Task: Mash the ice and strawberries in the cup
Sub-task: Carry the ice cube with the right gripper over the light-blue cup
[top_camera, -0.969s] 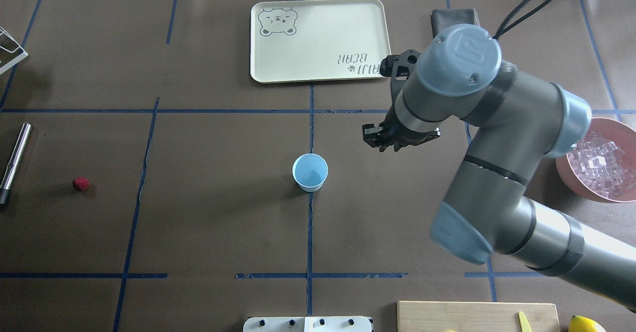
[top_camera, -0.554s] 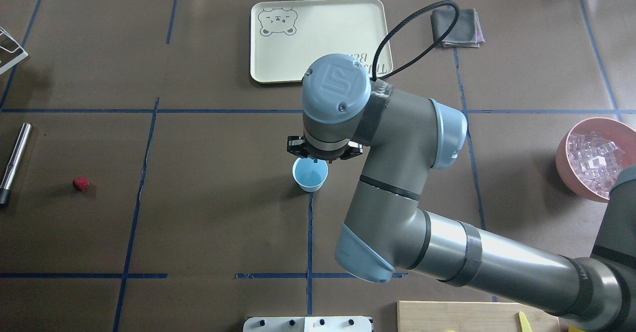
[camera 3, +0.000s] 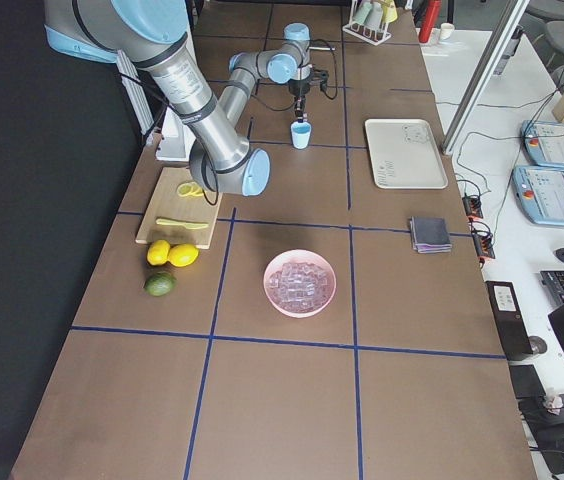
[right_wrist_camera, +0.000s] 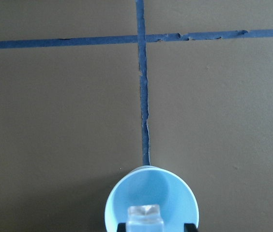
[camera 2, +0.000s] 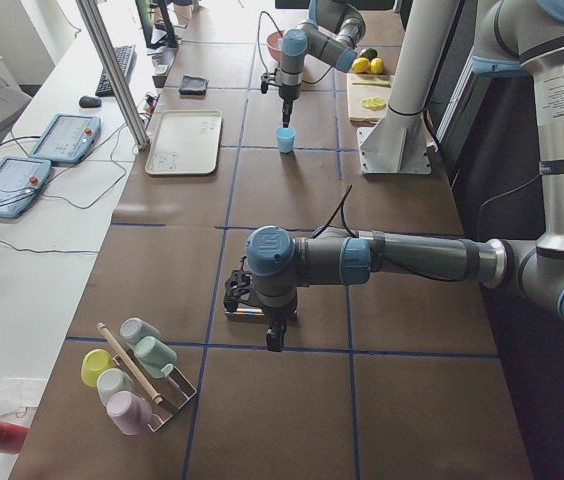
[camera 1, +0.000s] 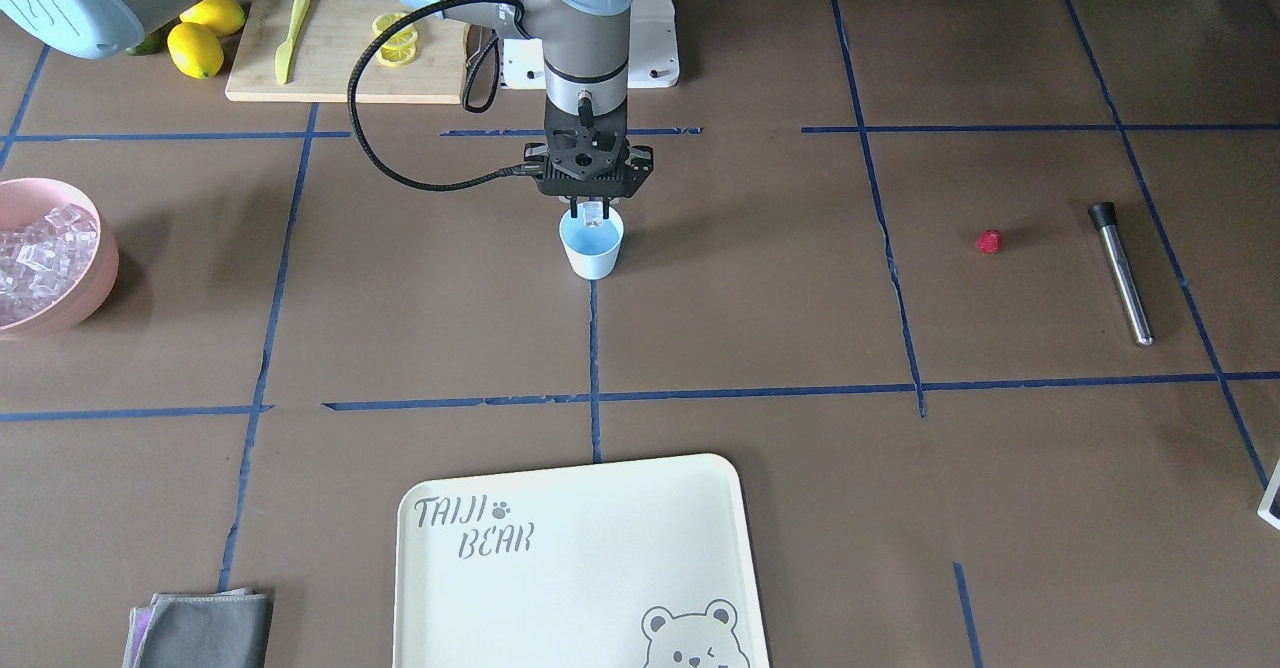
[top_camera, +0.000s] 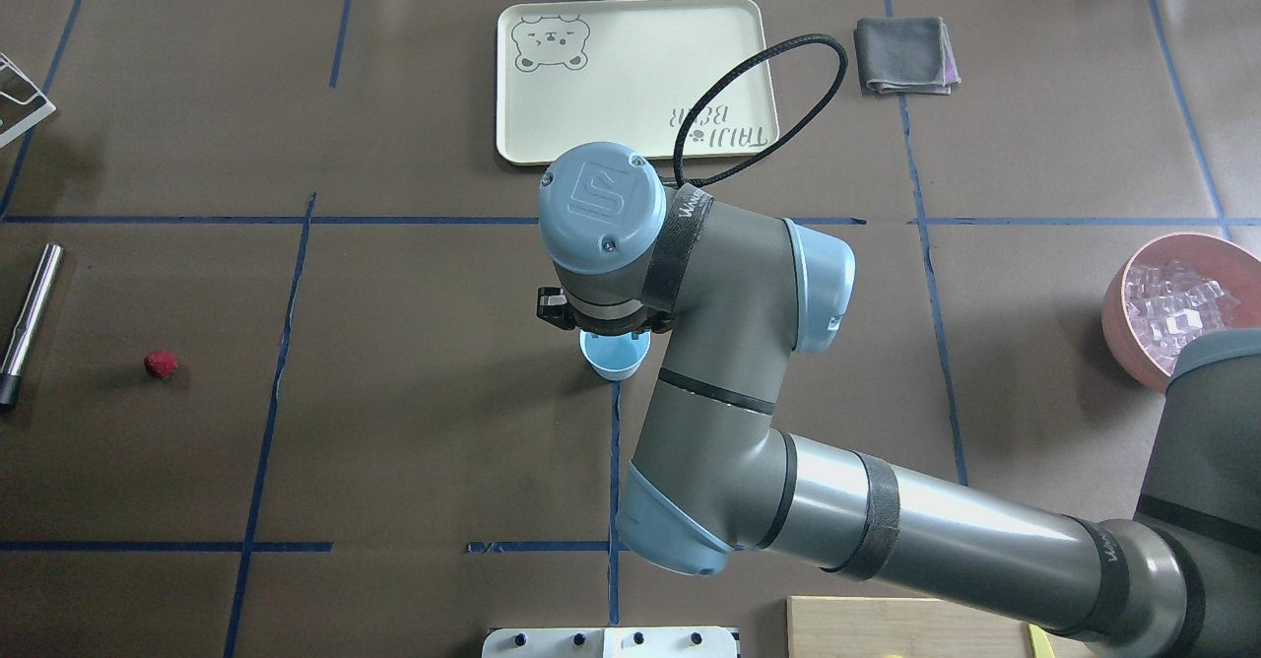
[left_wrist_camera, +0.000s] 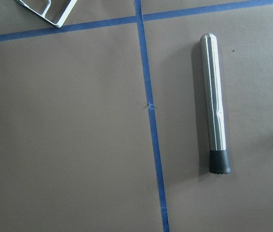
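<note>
The light-blue cup (camera 1: 591, 248) stands at the table's middle, partly under my right wrist in the overhead view (top_camera: 616, 364). My right gripper (camera 1: 594, 212) hangs straight above its mouth, opening to release one clear ice cube (right_wrist_camera: 145, 217); in the right wrist view the cube sits over the cup (right_wrist_camera: 165, 193). More ice (camera 1: 35, 253) fills the pink bowl (top_camera: 1118, 313). The red strawberry (top_camera: 161, 364) lies far left, beside a steel muddler (top_camera: 28, 315). My left gripper (camera 2: 274, 335) hovers over the muddler (left_wrist_camera: 214, 104); I cannot tell whether it is open or shut.
A cream bear tray (top_camera: 630, 77) and a grey cloth (top_camera: 904, 54) lie at the far edge. A cutting board (camera 1: 330, 48) with lemon slices and a knife, plus lemons (camera 1: 195, 48), sits near the robot base. A rack of cups (camera 2: 137, 375) stands at the left end.
My right arm has swung left from the bowl side to above the cup, carrying the ice cube, and has settled right over the cup's mouth.
</note>
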You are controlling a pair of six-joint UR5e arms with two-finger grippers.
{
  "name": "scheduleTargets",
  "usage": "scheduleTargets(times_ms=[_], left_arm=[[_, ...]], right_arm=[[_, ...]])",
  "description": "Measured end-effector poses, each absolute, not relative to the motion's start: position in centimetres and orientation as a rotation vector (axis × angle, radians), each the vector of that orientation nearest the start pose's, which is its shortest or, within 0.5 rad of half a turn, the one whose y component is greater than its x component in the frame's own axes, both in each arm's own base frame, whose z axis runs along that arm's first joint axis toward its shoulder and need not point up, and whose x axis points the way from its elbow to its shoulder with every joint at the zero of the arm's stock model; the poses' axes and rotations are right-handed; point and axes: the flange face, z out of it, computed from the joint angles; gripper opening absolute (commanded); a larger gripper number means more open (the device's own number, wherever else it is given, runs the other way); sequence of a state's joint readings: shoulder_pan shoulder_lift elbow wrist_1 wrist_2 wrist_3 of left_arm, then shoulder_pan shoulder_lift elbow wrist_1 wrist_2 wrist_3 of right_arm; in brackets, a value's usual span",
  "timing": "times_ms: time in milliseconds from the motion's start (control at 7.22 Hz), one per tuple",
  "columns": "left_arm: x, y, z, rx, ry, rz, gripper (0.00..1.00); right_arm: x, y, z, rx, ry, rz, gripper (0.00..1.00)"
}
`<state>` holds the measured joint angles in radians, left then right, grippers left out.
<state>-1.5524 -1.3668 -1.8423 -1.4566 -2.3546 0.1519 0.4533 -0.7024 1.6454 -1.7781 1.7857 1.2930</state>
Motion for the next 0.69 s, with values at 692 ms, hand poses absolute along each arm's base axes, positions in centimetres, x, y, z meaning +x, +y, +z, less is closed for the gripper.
scheduleTargets(times_ms=[692], left_arm=[[-5.56, -40.28, 62.69, 0.011, 0.786, 0.144, 1.0]], right_arm=[[-57.41, -40.35, 12.51, 0.076, -0.757, 0.087, 0.98]])
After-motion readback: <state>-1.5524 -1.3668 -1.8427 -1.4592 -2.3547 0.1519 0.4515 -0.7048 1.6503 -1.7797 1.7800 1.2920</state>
